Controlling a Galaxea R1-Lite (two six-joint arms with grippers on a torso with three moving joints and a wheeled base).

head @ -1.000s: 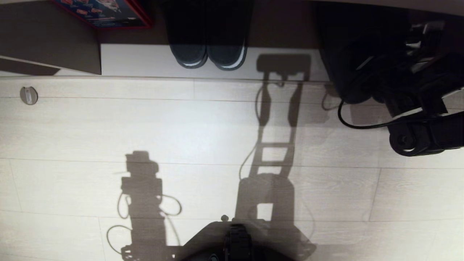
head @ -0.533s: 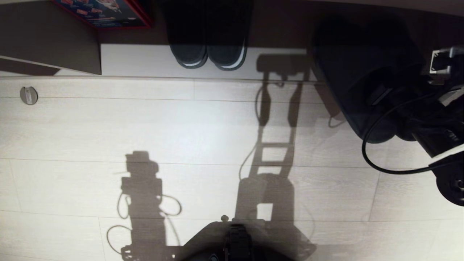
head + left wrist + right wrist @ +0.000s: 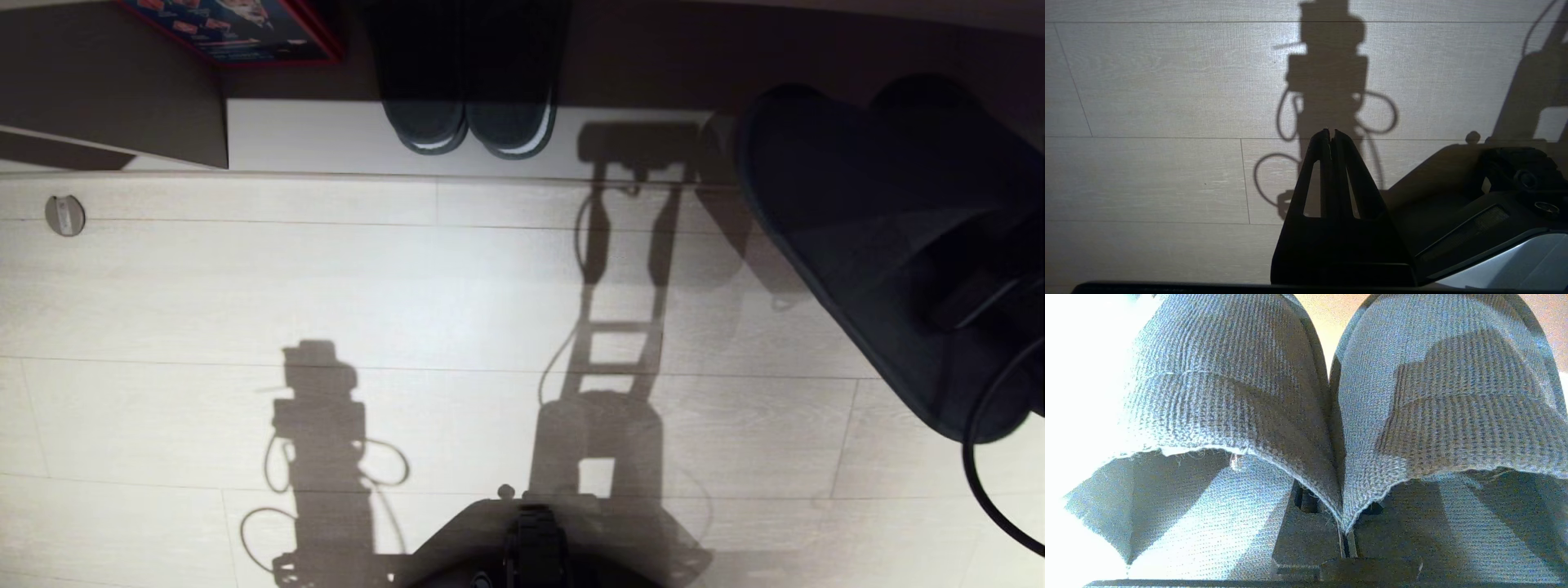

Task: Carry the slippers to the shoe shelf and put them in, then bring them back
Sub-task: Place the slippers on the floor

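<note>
Slippers (image 3: 865, 245) at right of head frame, off floor, right gripper (image 3: 1346, 539) pinching both inner toe-band edges. Thin pinch; swing could slip one out. Left gripper (image 3: 1331, 136) pressed together, idle.

- The pale wood-plank floor (image 3: 245, 286) lay before me, my shadow across it.
- A small round disc (image 3: 64, 215) sat on it, far left.
- On the shoe shelf (image 3: 326, 135), its pale base board bore a dark pair with pale sole rims (image 3: 469, 122).
- A red-edged box (image 3: 237, 28) stood left of them.
</note>
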